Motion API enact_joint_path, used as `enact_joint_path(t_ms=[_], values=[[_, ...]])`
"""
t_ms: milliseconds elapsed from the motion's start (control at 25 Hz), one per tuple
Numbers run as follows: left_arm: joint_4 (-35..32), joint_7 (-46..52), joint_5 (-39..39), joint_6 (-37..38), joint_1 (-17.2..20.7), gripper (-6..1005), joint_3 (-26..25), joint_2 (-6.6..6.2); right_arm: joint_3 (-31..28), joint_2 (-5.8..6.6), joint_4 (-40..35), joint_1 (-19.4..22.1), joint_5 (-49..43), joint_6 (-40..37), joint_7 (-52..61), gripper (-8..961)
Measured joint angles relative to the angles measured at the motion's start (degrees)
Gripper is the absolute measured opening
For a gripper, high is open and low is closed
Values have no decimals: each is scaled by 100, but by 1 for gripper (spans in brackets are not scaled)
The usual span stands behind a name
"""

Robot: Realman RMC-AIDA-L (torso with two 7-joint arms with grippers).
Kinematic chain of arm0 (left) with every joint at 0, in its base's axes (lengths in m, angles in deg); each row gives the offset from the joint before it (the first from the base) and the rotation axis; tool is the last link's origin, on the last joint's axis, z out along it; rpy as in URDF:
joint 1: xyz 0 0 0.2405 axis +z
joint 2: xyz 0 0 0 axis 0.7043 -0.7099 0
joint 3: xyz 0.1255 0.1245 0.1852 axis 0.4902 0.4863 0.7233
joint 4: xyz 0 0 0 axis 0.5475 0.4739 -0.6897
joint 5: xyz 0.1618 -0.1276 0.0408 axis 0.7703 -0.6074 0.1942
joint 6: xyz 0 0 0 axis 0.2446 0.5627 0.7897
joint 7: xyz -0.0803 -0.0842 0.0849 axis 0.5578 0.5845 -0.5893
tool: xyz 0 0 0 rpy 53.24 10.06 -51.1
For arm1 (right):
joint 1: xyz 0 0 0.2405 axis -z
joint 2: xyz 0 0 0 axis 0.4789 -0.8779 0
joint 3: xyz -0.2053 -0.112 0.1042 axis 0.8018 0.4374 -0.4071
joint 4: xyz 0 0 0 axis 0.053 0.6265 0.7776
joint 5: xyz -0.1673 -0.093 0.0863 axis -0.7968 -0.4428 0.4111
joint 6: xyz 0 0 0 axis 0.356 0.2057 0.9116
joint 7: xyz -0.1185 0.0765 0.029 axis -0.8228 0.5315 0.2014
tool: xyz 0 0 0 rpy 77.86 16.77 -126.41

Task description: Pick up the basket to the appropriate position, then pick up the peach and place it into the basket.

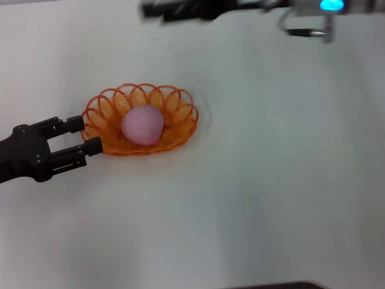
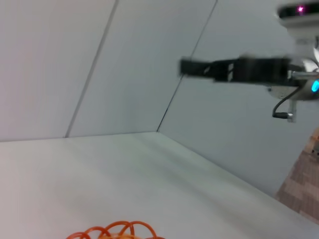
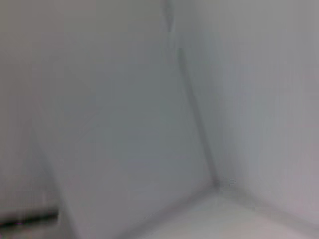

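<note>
— Where is your left tool point(image 1: 88, 133)?

— At the basket point(image 1: 180, 114) on the white counter point(image 1: 252, 198), fingers apart, both just outside its rim.

— And the peach point(image 1: 142, 125)?

— It lies inside the basket.

— Farther?

— Your right tool point(image 1: 157, 9) hangs high; open or closed, you cannot tell. No writing is readable.
</note>
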Motion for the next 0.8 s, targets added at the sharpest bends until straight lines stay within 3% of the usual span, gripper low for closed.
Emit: enact_joint_path(t_ms=[160, 400, 600, 800], values=[[1, -3, -4, -14, -1, 735, -40, 2, -596, 35, 502, 685, 860, -431, -1340, 948], [0, -15, -6, -18, -2, 735, -240, -8, -793, 135, 795, 1486, 269, -887, -2516, 937], [-4, -140, -6, -18, 53, 735, -369, -26, -829, 76, 771, 1931, -105, -1246, -3179, 934], [-34, -333, 8, -14, 148, 735, -466, -40, -832, 128, 762, 2031, -305, -1310, -3195, 930]])
